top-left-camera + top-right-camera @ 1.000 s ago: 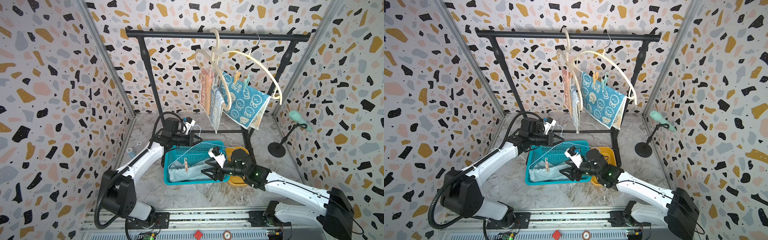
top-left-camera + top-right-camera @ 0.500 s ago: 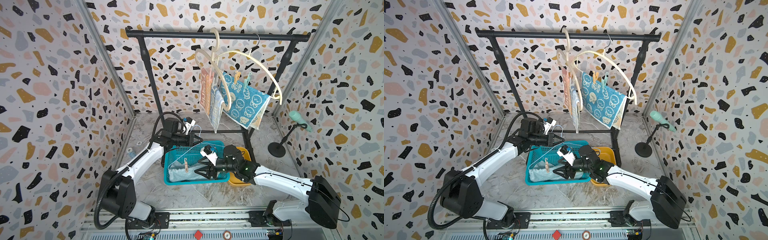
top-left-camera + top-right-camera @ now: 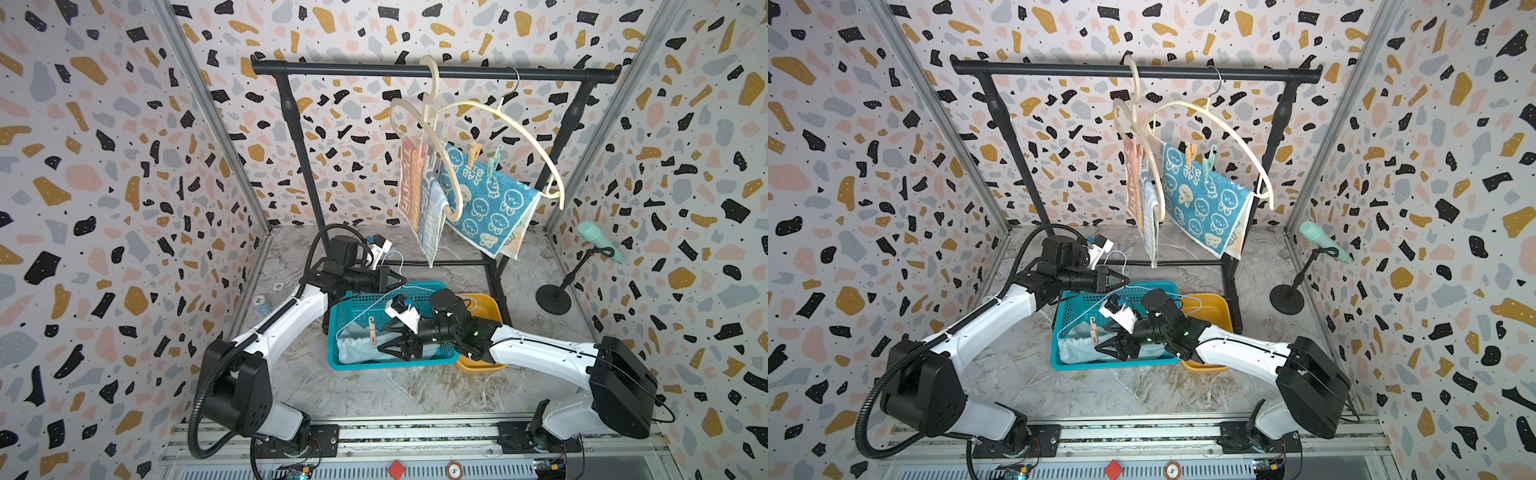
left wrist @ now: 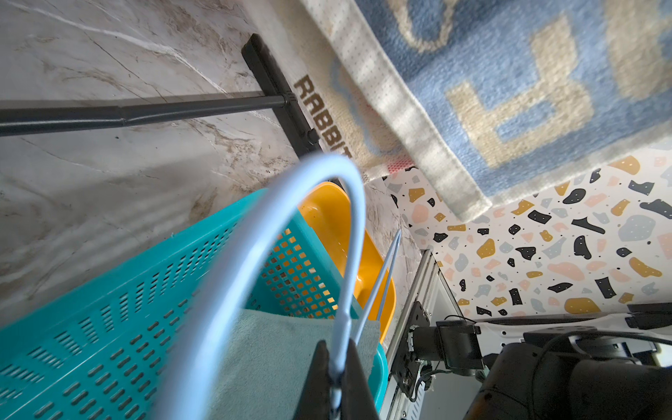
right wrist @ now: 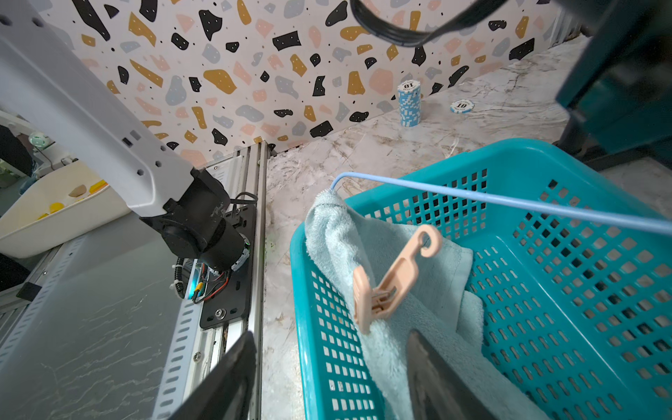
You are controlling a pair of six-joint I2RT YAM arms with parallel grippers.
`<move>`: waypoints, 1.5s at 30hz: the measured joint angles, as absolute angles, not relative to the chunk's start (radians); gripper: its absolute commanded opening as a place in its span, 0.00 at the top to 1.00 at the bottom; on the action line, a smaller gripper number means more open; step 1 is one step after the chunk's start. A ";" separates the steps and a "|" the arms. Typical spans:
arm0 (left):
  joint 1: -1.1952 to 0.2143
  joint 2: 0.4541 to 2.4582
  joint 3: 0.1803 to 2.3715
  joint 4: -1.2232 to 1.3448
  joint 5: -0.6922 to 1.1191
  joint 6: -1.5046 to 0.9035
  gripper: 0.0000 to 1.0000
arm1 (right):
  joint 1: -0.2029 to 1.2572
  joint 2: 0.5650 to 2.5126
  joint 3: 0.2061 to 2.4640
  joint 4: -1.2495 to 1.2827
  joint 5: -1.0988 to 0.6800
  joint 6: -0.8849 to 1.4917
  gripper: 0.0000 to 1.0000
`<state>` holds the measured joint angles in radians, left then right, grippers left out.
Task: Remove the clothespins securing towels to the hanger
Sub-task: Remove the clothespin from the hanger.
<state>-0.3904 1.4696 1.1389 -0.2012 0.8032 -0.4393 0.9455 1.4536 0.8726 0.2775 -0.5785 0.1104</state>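
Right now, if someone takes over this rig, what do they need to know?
Left gripper: shut on the blue wire hanger, above the teal basket.
Right gripper: open, empty, beside the peach clothespin.
Pale blue towel: hangs from that hanger into the basket, peach pin on it.
On the rail: striped towel; rabbit towel with orange clothespin and mint clothespin.
Done: no removed pin in view.
Left: every visible pin.
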 measured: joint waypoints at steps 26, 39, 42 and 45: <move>-0.400 1.470 1.139 -0.186 0.827 -0.467 1.00 | 0.947 1.585 0.974 0.307 -0.575 0.075 0.34; -0.400 1.483 1.139 -0.178 0.829 -0.489 1.00 | 0.952 1.598 0.989 0.313 -0.588 0.069 0.35; -0.400 1.485 1.139 -0.178 0.829 -0.494 1.00 | 0.954 1.598 0.989 0.321 -0.591 0.070 0.36; -0.400 1.485 1.139 -0.178 0.829 -0.496 1.00 | 0.956 1.598 0.989 0.331 -0.593 0.070 0.38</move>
<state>-0.4004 1.4853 1.1389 -0.1776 0.8291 -0.4957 0.9558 1.5982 0.9886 0.3313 -0.5926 0.0700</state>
